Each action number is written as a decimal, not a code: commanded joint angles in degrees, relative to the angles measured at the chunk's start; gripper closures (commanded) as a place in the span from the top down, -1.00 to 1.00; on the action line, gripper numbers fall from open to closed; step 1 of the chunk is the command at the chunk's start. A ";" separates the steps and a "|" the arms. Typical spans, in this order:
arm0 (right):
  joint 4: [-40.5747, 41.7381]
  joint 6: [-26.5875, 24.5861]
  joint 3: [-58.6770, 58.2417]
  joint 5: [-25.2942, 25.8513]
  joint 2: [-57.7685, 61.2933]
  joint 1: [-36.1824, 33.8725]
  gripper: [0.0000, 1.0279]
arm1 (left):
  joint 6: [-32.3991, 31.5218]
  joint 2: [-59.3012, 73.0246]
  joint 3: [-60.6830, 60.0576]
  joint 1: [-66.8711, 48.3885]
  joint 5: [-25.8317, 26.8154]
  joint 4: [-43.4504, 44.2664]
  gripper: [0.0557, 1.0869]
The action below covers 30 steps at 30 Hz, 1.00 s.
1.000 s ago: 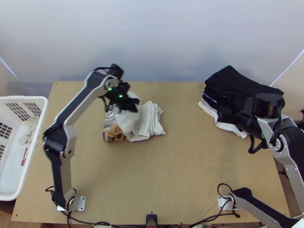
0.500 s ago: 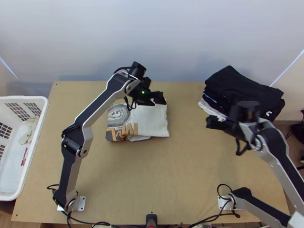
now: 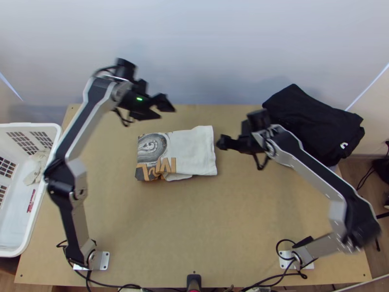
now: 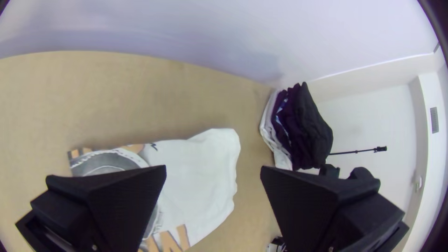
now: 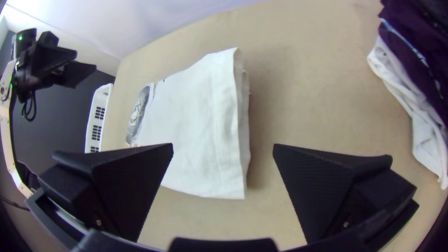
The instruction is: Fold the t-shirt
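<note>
Top view: one folded t-shirt (image 3: 192,151)

Soft, fairly bright, diffuse light covers the surface (image 3: 233,233) in the top view, with hazy shading low on the pale wall (image 3: 204,53). Blur smears the left arm (image 3: 87,117) at left and the right arm's elbow (image 3: 357,221) at lower right. In the right wrist view, a soft-edged shadow lies just right of the bright white shirt (image 5: 196,126). Both wrist views curve straight edges and darken towards the corners.
</note>
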 commanded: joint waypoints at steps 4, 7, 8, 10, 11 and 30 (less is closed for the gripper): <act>10.57 8.55 7.46 -16.53 16.04 0.26 0.93 | 3.75 -7.89 -4.10 9.71 -1.29 -4.83 0.90; 10.92 8.82 8.96 -17.23 18.24 -1.05 0.93 | 3.84 -9.74 -6.13 10.50 -2.00 -4.83 0.90; 11.10 8.73 9.04 -17.15 18.77 -1.49 0.93 | 3.84 -10.27 -6.56 10.77 -2.00 -4.83 0.90; 11.19 8.38 8.96 -17.15 19.29 -2.02 0.93 | 3.84 -10.97 -6.92 11.47 -2.08 -4.83 0.90; 11.19 8.02 8.69 -17.06 19.38 -2.37 0.93 | 3.84 -11.23 -7.00 11.73 -2.08 -4.83 0.90; 17.07 6.53 4.47 -15.56 24.30 2.11 0.93 | 4.10 -12.02 -7.27 12.61 -3.14 -5.00 0.90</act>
